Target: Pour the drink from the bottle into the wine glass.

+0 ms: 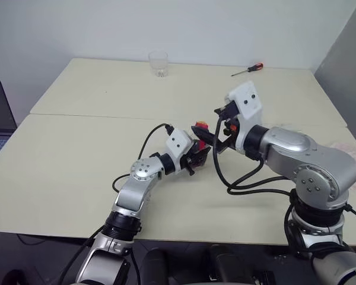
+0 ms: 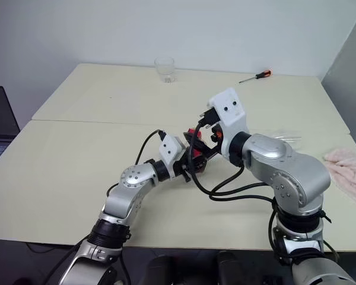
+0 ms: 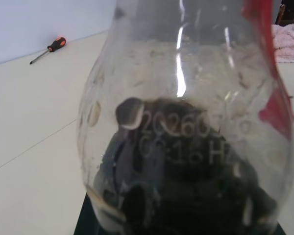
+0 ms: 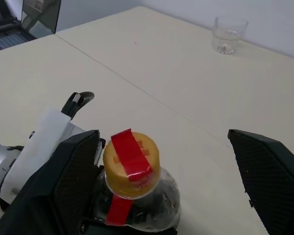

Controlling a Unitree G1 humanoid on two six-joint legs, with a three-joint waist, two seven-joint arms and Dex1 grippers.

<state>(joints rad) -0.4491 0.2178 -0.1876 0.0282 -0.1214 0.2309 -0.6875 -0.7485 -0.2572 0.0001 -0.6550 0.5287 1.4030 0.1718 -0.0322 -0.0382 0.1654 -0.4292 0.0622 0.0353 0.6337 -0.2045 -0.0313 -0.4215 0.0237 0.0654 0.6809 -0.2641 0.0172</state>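
Over table centre | L gripper (image 1: 197, 155) clamps bottle (image 4: 137, 196) | R gripper (image 4: 171, 181) agape above cap (image 4: 131, 161) | centre both fingers before pinching, twist w/o tilting.

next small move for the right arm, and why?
Probably close the open right gripper onto the yellow cap and twist it off. The left gripper already clamps the bottle, the cap with its red strip is still on, so nothing can pour yet.

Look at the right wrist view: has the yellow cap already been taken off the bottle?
No, the yellow cap sits on the bottle, with a red strip across it.
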